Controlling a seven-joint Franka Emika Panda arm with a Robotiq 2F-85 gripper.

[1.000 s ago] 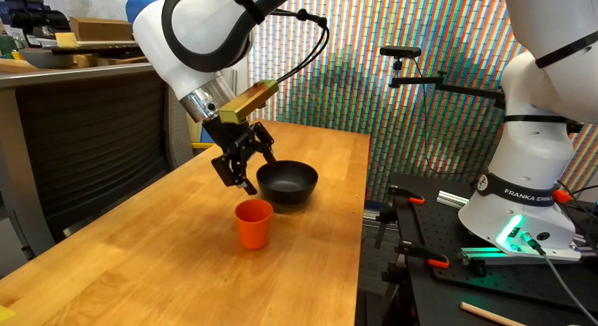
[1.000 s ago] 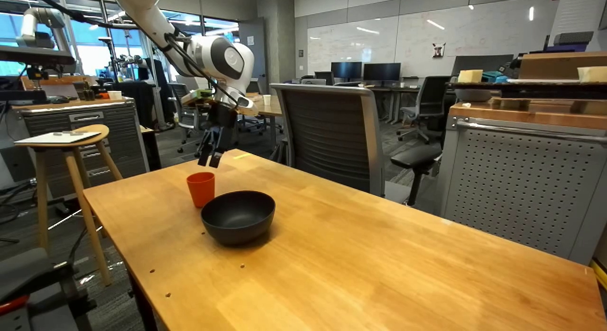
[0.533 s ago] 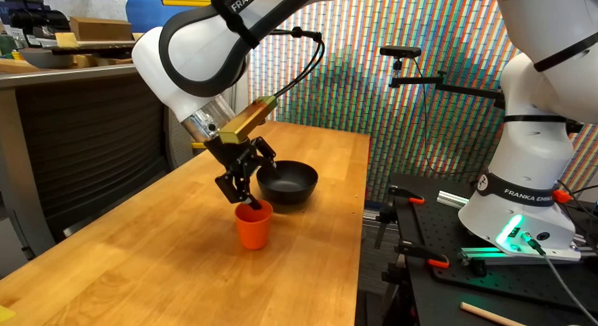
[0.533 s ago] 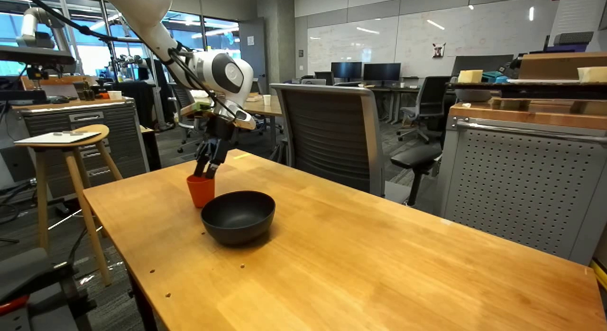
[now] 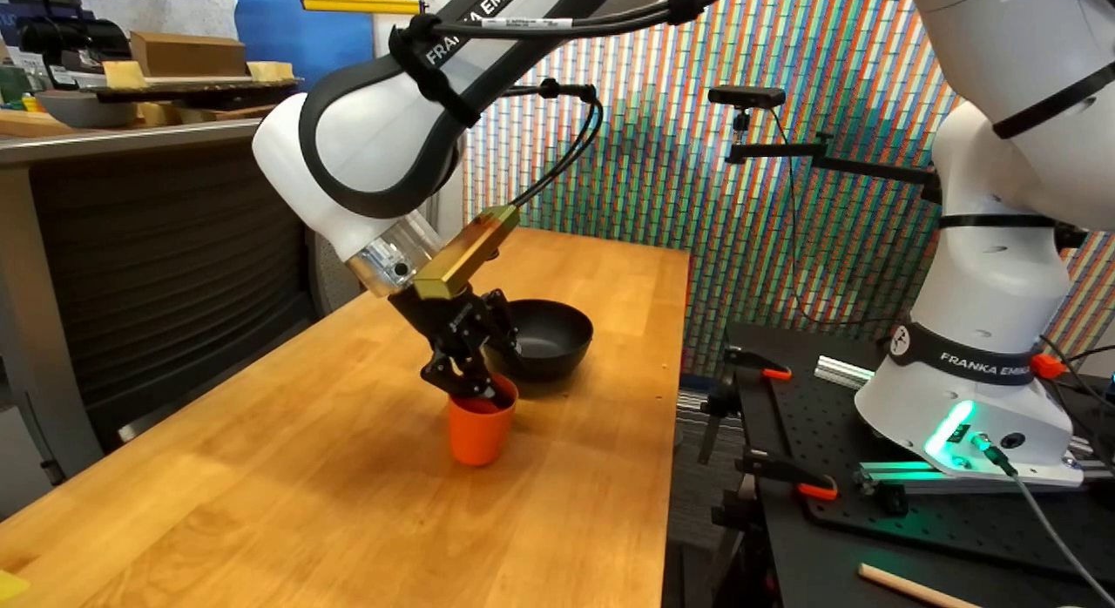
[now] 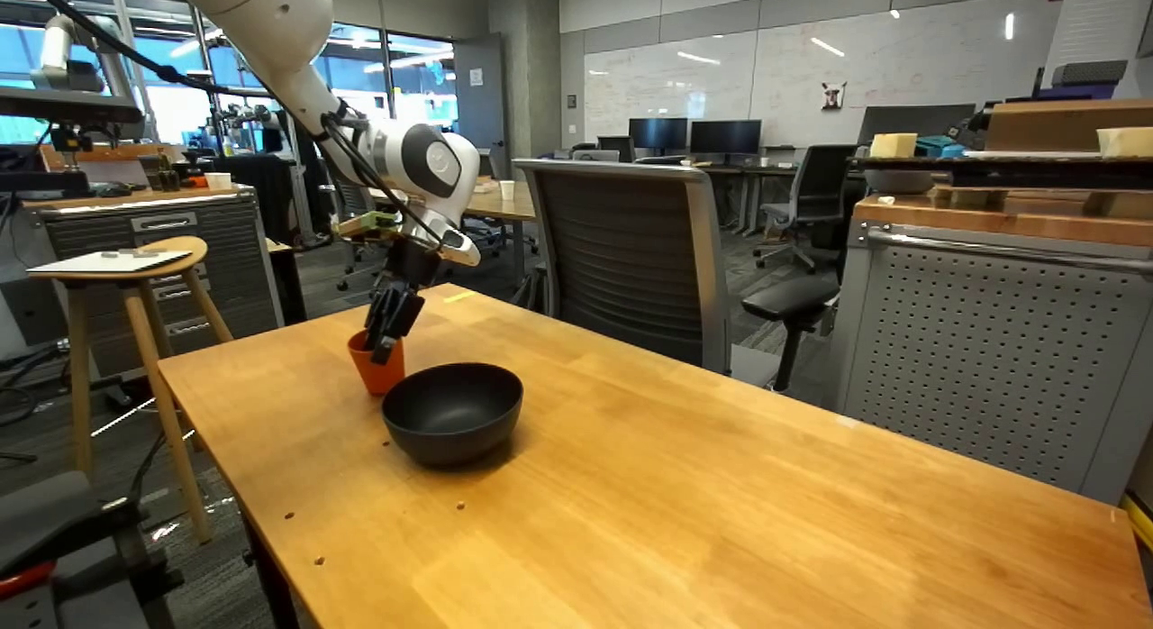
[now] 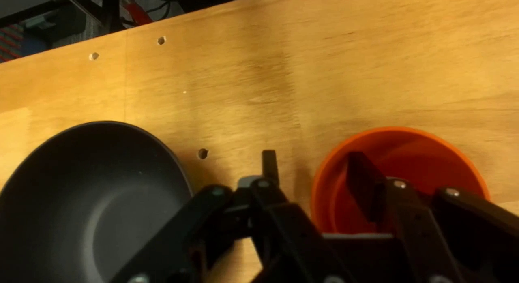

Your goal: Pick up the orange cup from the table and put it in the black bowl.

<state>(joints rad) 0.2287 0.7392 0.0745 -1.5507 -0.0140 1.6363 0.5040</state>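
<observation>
One tapered orange cup (image 5: 479, 440) rests on grained wood (image 5: 592, 477), pincer (image 7: 316, 175) astride its rim

In an exterior view your gripper (image 5: 507, 377) slanted down over the orange cup (image 5: 477, 441), one fingertip (image 5: 500, 399) inside its mouth; the cup stood on the table (image 5: 348, 503); your gripper partly hid the black bowl (image 5: 559, 342).

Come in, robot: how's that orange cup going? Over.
Gripper open, one finger inside the orange cup, one outside. Cup on the table, not in the black bowl. Only outer finger seen between cup and bowl.
</observation>
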